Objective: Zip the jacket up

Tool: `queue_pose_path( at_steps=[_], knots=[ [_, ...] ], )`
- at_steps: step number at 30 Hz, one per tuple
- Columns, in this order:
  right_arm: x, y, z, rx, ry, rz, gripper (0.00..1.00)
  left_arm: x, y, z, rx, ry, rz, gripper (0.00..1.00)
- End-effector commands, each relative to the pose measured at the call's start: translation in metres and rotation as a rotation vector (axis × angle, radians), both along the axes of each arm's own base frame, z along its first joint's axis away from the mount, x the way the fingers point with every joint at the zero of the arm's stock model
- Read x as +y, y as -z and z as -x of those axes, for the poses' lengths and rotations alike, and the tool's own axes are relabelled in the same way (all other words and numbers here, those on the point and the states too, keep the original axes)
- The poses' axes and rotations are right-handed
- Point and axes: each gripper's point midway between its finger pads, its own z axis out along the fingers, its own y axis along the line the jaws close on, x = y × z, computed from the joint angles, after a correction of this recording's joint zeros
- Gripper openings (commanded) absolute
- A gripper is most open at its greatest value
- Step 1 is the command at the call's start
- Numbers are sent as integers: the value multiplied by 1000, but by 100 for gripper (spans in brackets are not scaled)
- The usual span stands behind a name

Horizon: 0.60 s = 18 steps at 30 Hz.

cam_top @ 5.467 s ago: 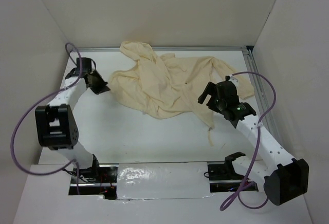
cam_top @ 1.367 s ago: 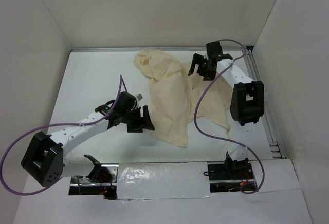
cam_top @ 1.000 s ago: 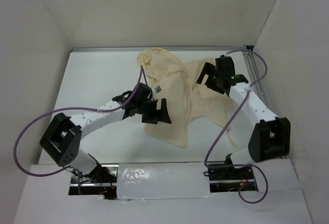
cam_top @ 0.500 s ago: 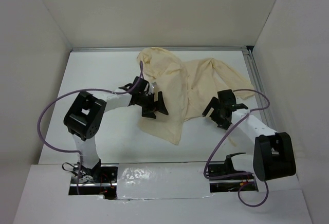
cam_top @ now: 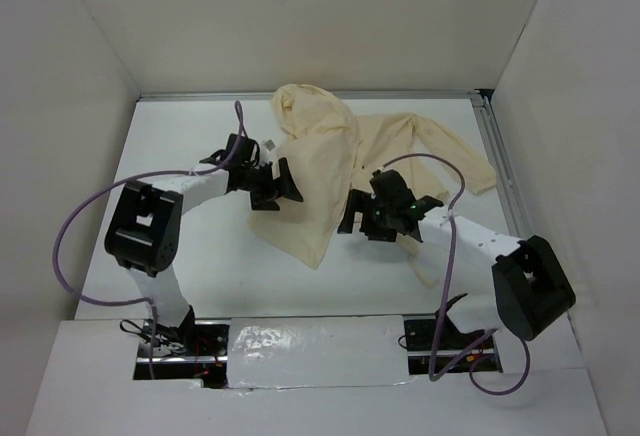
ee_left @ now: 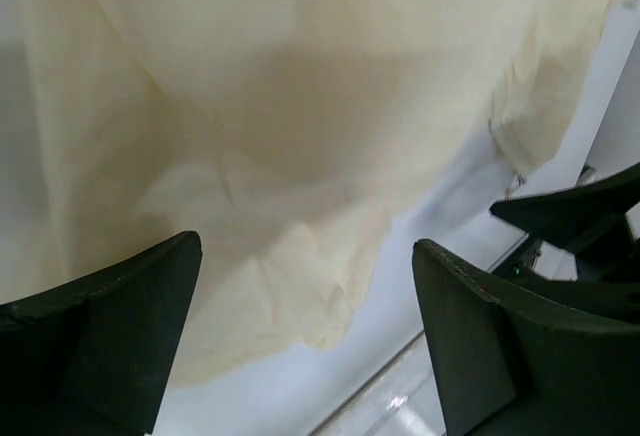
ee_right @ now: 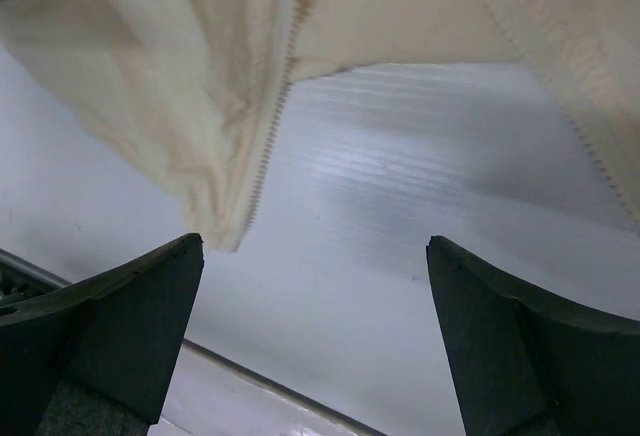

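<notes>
The jacket point(cam_top: 330, 171) lies crumpled on the table point(cam_top: 180, 256), with 1 panel folded over. Both grippers are close to it but hold nothing. The left gripper point(cam_top: 283, 188) has its fingers point(ee_left: 110, 326) spread wide, and the cloth fills the space ahead of them and between their tips. The right gripper point(cam_top: 352, 218) is also wide open. A row of zipper teeth point(ee_right: 272, 131) runs just ahead of its left finger, what looks like a second row point(ee_right: 590, 146) passes ahead of its right finger, and bare table shows between the 2 tips. The 2 rows are well apart, so the first risk, in my judgement, is that a gripper closes on loose cloth instead of a zipper edge; then the soft fabric only bunches and the whole jacket slides. I cannot tell where the slider is, so a grasp at the bottom end may miss it, and the teeth would not engage. The folded panel can also hide or twist 1 edge if it is pulled before it is flattened. Finally, the 2 grippers are near each other over the same cloth, and a careless reach could make them collide.
</notes>
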Motion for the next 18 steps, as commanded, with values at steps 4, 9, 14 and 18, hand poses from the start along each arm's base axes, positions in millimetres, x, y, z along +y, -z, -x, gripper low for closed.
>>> queue_pose_path(
  at_steps=[4,9,14,18],
  knots=[
    [-47,-47,-19,-162,184,137,100,-2,-61,54,-125,24,-23,99],
    [-131,-19,-7,-40,488,390,100,4,-62,96,-110,10,-30,99],
    [-156,8,-9,14,544,477,100,7,-61,120,-105,25,-39,99],
    [-143,21,-19,30,442,477,98,10,-54,128,-90,17,-54,99]
  ],
)
